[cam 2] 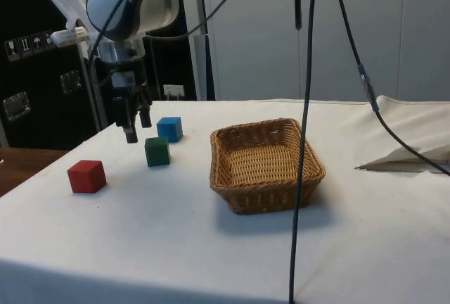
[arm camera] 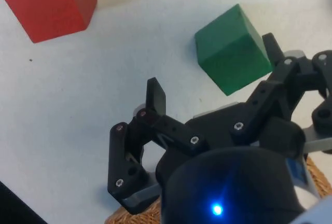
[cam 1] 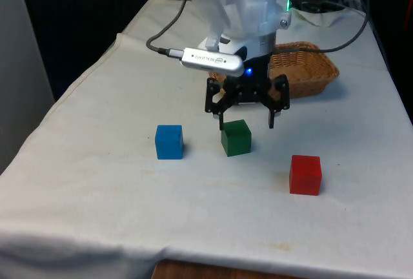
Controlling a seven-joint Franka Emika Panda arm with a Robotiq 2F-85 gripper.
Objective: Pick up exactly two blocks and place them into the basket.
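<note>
Above the white cloth (cam 1: 97, 182), just in front of the green block (cam 1: 236, 137), the gripper (cam 1: 246, 121) hangs with its fingers spread wide and nothing between them. In the front view one fingertip (cam 1: 221, 123) sits at the block's upper left corner and the other points down past its right side; neither clearly touches it. In the wrist view the green block (arm camera: 233, 49) lies beside one finger (arm camera: 272, 47) rather than between the two. The side view shows the gripper (cam 2: 137, 127) a little above the table, near the green block (cam 2: 157, 151). The arm (cam 1: 239, 1) comes down almost vertically, wrist pointing at the cloth.

Across the front view from left to right, the blue block (cam 1: 169, 141) stands left of the green one, and the red block (cam 1: 305, 174) sits nearer and to the right. All three rest apart on the cloth. The basket (cam 1: 316, 69) stands farther back, to the right of the arm, with no block visible in it in the side view.
</note>
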